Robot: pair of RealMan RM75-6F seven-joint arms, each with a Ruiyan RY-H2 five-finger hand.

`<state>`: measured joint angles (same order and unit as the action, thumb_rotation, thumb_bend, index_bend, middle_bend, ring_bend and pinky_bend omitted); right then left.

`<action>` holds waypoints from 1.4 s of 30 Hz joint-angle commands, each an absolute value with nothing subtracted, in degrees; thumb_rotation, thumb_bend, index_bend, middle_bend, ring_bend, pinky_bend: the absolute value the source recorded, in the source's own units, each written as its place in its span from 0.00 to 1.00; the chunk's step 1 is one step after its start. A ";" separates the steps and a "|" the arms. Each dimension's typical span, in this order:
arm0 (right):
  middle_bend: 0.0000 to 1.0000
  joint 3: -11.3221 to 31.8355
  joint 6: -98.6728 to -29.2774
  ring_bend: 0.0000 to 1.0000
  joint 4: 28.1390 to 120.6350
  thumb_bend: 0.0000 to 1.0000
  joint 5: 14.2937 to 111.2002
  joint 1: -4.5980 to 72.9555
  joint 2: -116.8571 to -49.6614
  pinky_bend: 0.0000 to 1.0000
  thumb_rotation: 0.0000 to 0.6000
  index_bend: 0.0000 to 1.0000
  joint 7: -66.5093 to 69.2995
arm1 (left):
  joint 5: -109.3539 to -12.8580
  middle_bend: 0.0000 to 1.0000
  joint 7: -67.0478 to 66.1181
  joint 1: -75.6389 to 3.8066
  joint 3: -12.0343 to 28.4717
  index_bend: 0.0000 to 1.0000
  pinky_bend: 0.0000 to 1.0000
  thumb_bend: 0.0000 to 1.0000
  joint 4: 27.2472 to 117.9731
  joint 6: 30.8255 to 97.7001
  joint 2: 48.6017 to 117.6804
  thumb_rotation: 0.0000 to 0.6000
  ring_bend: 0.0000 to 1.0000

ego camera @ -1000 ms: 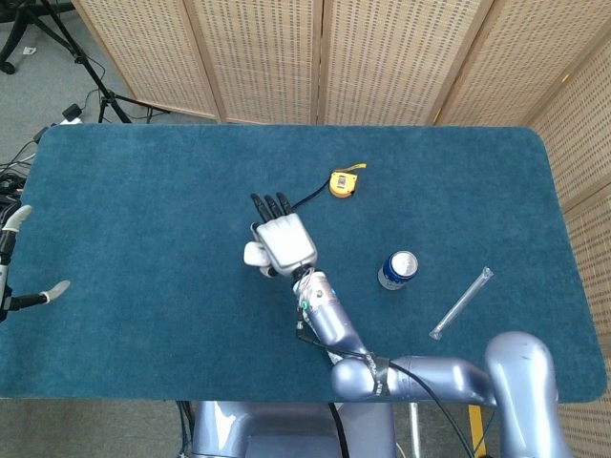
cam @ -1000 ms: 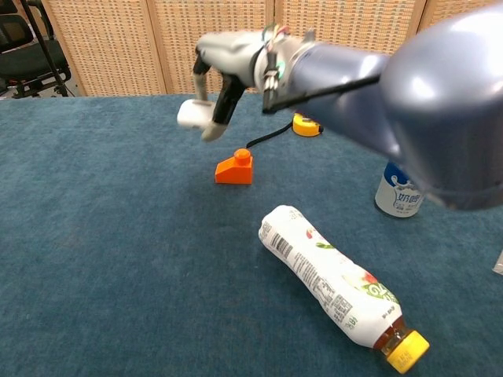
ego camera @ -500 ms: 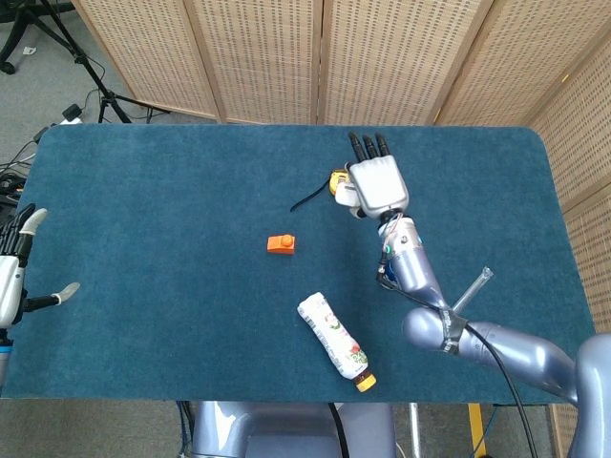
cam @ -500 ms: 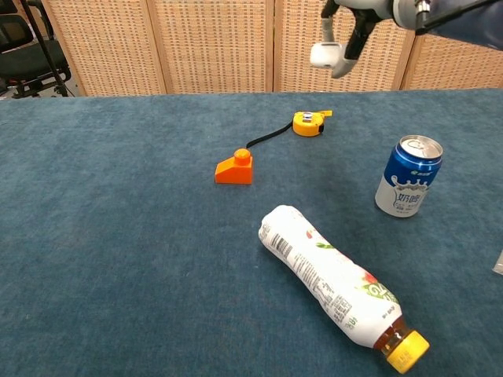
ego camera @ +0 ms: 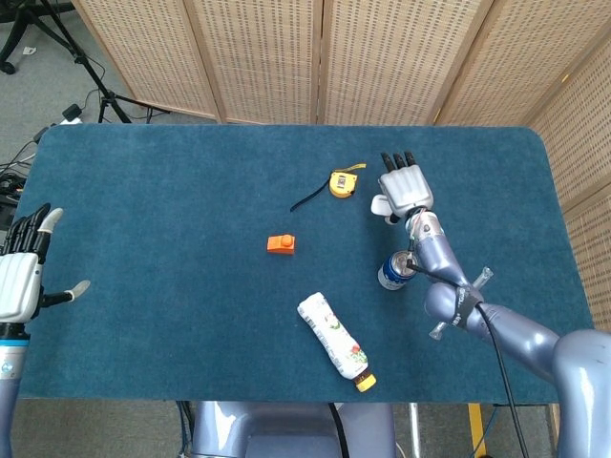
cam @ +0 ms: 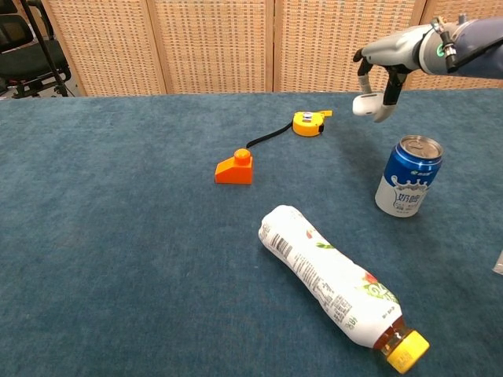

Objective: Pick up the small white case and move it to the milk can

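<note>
The small white rounded case is pinched in the fingers of the right hand and is held in the air, clear of the blue carpeted desk. In the chest view the case is seen just beyond and above the blue-and-white milk can, toward the can's 11 o'clock, without touching it. In the head view the can is partly covered by the right forearm, and the case shows at the hand's 8 o'clock edge. The left hand is held at the desk's 9 o'clock edge with its fingers spread and nothing in them. A yellow tape measure with its black strap is placed at the right hand's 9 o'clock. An orange plastic block is found near the desk's middle, and a white-labelled bottle with a yellow cap is laid on its side toward 6 o'clock.
</note>
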<state>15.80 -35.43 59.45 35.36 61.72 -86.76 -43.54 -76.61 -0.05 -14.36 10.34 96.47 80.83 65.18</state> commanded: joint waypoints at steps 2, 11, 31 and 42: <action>0.00 12.43 -29.58 0.00 53.49 0.52 38.89 63.21 -89.50 0.00 1.00 0.56 -40.10 | -76.00 0.00 -1.07 -14.67 10.47 0.00 0.00 0.10 96.09 80.53 65.89 1.00 0.00; 0.00 9.51 -25.92 0.00 53.40 0.52 44.43 62.68 -89.40 0.00 1.00 0.56 -34.70 | -75.35 0.00 -2.61 -15.30 10.44 0.00 0.00 0.10 95.78 79.48 66.66 1.00 0.00; 0.00 4.85 -25.36 0.00 51.95 0.12 50.00 63.21 -88.77 0.00 1.00 0.00 -30.27 | -75.69 0.00 -2.65 -15.62 10.38 0.00 0.00 0.10 95.95 79.16 66.72 1.00 0.00; 0.00 4.72 -38.98 0.00 75.82 0.13 44.01 62.36 -74.59 0.00 1.00 0.00 -35.23 | -78.03 0.00 1.17 -14.52 9.88 0.00 0.00 0.10 96.92 80.60 64.90 1.00 0.00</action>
<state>4.22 -32.29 66.58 45.79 63.25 -80.82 -33.70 -77.74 0.82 -14.73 9.97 96.78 80.34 65.16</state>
